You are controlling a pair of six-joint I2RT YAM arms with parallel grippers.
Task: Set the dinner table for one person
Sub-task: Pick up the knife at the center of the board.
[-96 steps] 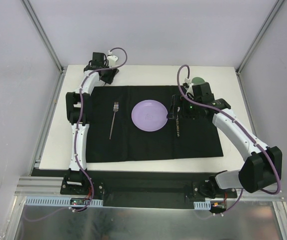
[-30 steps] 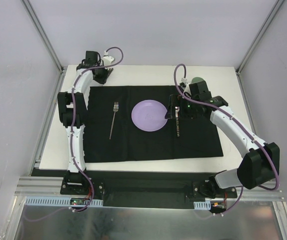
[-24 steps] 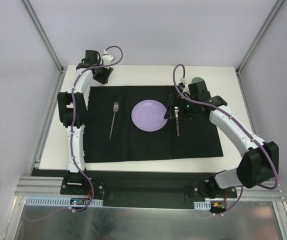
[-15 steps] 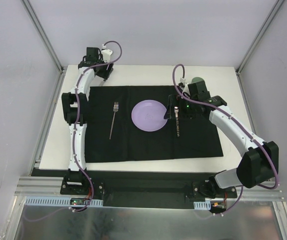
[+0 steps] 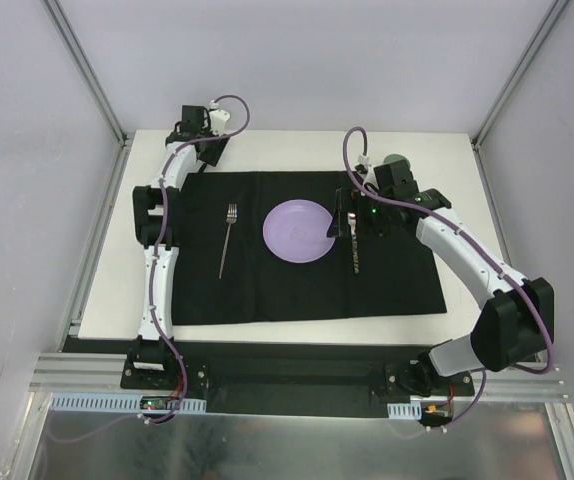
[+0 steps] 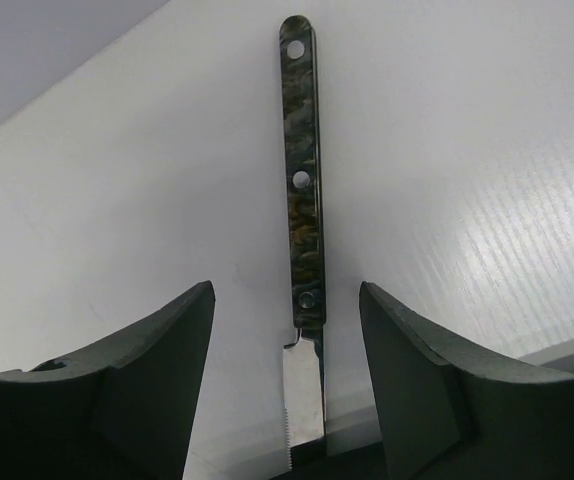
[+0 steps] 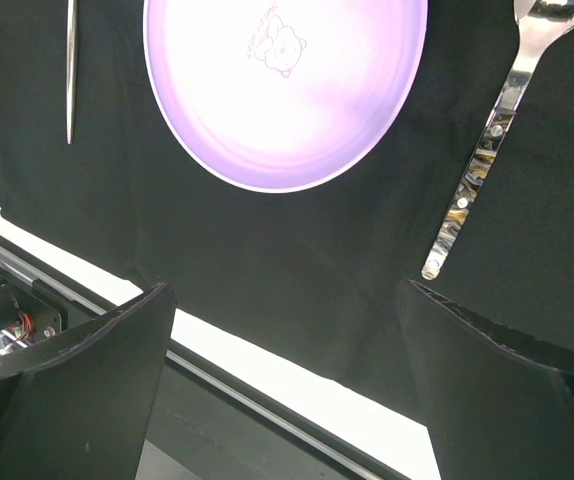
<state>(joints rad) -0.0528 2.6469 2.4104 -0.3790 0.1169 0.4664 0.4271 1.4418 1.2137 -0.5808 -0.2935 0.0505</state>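
The dinner table (image 5: 459, 190) is a white tabletop with a black mat (image 5: 297, 280) on it. On the mat lie a purple plate (image 5: 299, 231), a fork (image 5: 227, 240) to its left and a spoon (image 5: 355, 252) to its right. At the back left corner my left gripper (image 5: 205, 148) stands open. In the left wrist view a knife (image 6: 303, 200) with a dark mottled handle lies on the white top between the open fingers (image 6: 147, 380) of the left gripper (image 6: 285, 300), untouched. My right gripper (image 5: 351, 215) hovers open above the spoon's bowl end, holding nothing. The right wrist view shows the plate (image 7: 285, 90), spoon (image 7: 487, 140) and fork (image 7: 70, 70).
A dark green cup (image 5: 398, 160) stands at the back, behind the right wrist. Grey frame rails (image 5: 95, 230) edge the tabletop, with white walls around. In the left wrist view the mat's edge (image 6: 347, 462) covers the knife's blade tip.
The left wrist has shifted a little to the right at the back left corner, and its jaws are still part open. The right gripper has edged slightly left over the spoon.
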